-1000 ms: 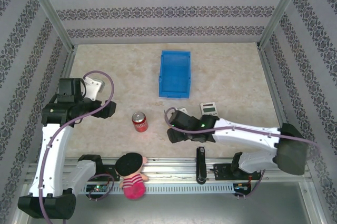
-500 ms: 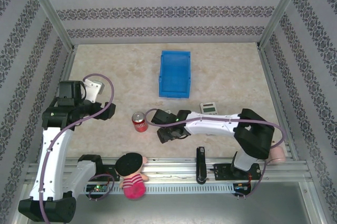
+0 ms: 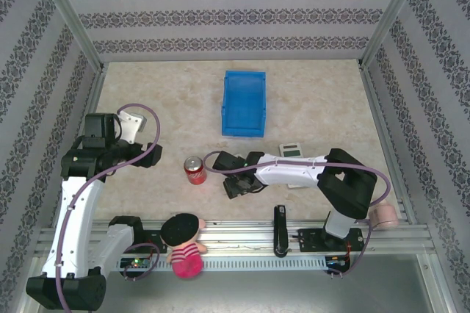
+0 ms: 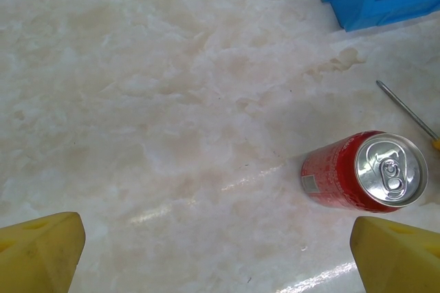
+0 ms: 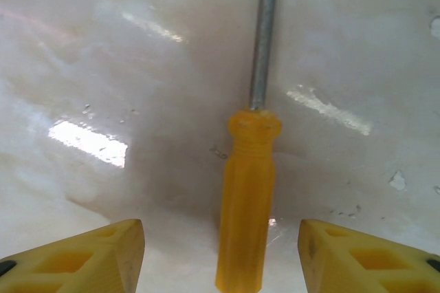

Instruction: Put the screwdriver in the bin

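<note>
The screwdriver (image 5: 249, 197) lies flat on the table, its orange-yellow handle nearest the right wrist camera and its silver shaft running away. My right gripper (image 5: 220, 258) is open, one yellow finger on each side of the handle with clear gaps, not touching it. In the top view that right gripper (image 3: 233, 183) sits low just right of the can. In the left wrist view the screwdriver's shaft (image 4: 407, 113) shows at the right edge. The blue bin (image 3: 244, 103) stands at the back middle. My left gripper (image 4: 216, 255) is open over bare table, at the left (image 3: 136, 126).
A red soda can (image 3: 194, 170) stands upright just left of the right gripper. A grey calculator (image 3: 292, 151) lies behind the right arm. A black bar-shaped object (image 3: 279, 230) and a doll (image 3: 183, 243) rest on the front rail.
The right arm has swung its gripper leftward and lower, toward the can, and folded up at the elbow. The left arm has barely shifted.
</note>
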Available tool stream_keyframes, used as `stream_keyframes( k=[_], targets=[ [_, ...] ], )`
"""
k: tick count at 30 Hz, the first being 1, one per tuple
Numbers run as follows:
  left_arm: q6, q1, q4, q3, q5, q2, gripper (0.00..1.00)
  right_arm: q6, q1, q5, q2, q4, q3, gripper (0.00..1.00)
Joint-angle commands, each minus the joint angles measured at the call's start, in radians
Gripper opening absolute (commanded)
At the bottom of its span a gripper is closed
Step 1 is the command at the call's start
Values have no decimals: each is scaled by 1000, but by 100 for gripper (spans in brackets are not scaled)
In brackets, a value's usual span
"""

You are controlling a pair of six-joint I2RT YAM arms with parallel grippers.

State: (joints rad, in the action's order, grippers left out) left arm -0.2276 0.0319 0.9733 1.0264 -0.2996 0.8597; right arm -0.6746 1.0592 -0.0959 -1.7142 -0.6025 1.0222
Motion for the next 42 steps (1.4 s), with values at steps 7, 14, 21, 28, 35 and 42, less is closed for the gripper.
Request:
stream_keyframes(
  k=[7, 14, 21, 28, 35, 42],
  targets=[
    [54, -13, -41, -12, 5, 10, 99, 10, -15, -29, -38, 8, -15, 57],
    [56, -15, -14, 15, -9, 27, 99, 8, -15, -41, -27, 3, -34, 51],
    [51, -15, -7, 10, -15, 22, 99, 18, -15, -42, -27, -2, -42, 45],
    [40, -17, 4, 7, -8, 10, 99, 31, -15, -41, -21, 0, -47, 31],
    [41, -19, -1, 8, -17, 20, 99, 38, -15, -49, 7, 12, -62, 19],
    [44, -24, 8, 32, -9, 31, 99, 43, -13, -57, 87, 18, -80, 18]
  ],
)
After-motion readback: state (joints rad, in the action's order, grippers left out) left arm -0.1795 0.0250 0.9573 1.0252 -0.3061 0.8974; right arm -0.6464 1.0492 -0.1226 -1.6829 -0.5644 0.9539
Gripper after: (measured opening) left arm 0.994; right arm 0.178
